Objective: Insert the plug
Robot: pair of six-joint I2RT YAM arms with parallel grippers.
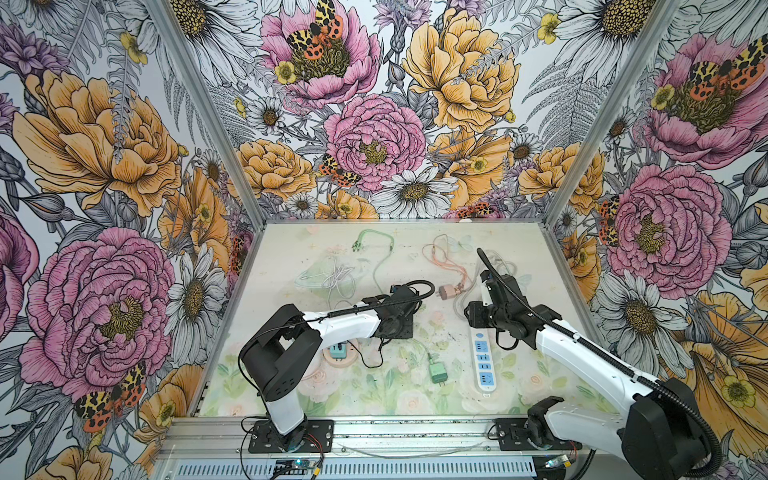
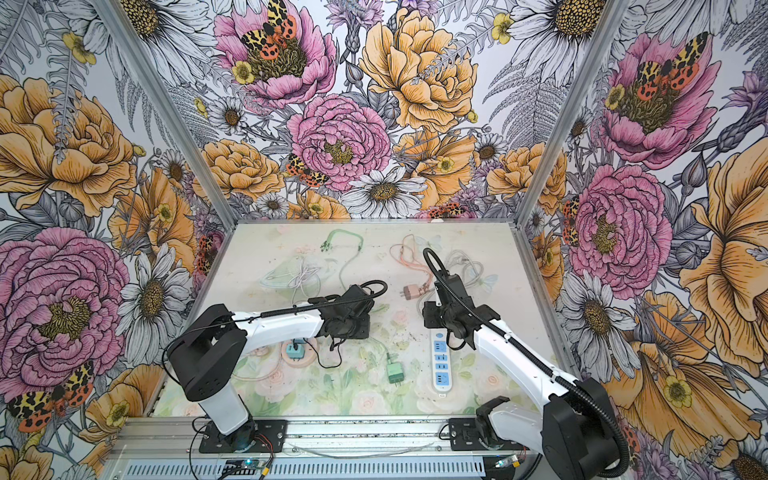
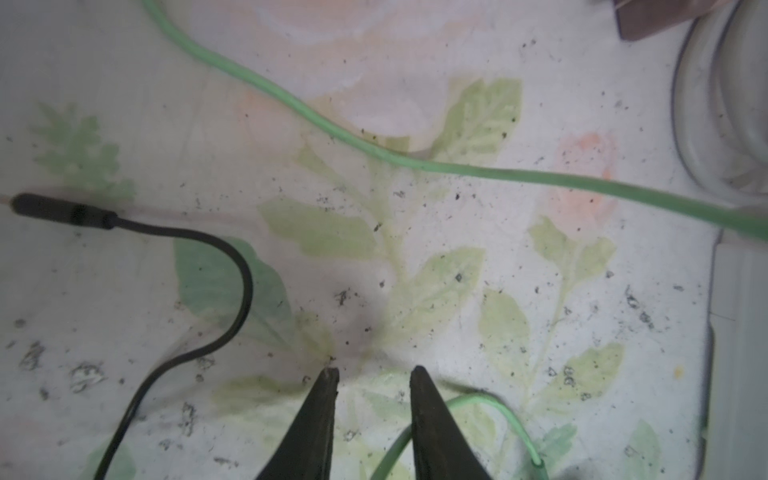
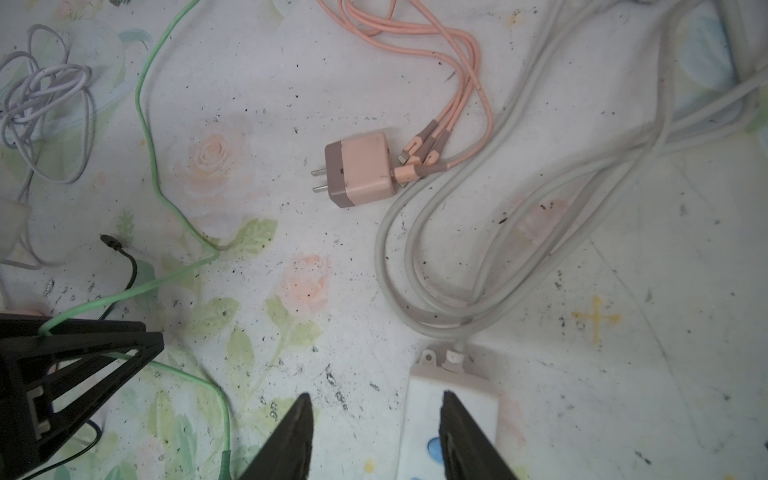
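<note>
A green plug (image 1: 438,371) (image 2: 394,372) lies flat on the mat, just left of the white power strip (image 1: 485,365) (image 2: 441,365), with its green cable (image 3: 415,164) trailing away across the mat. A pink plug (image 4: 361,170) (image 1: 448,292) lies farther back, prongs pointing left. My left gripper (image 3: 375,372) (image 1: 401,322) hovers low over the mat behind the green plug, open, with nothing between its fingers. My right gripper (image 4: 376,397) (image 1: 478,326) is open above the far end of the power strip (image 4: 424,399), one finger over the strip.
The strip's grey cord (image 4: 498,208) loops behind it beside pink cables. A black cable with a barrel connector (image 3: 62,212) lies near the left gripper. A teal adapter sits in a round pink socket (image 1: 337,352) under the left arm. A white cable bundle (image 1: 336,278) lies back left.
</note>
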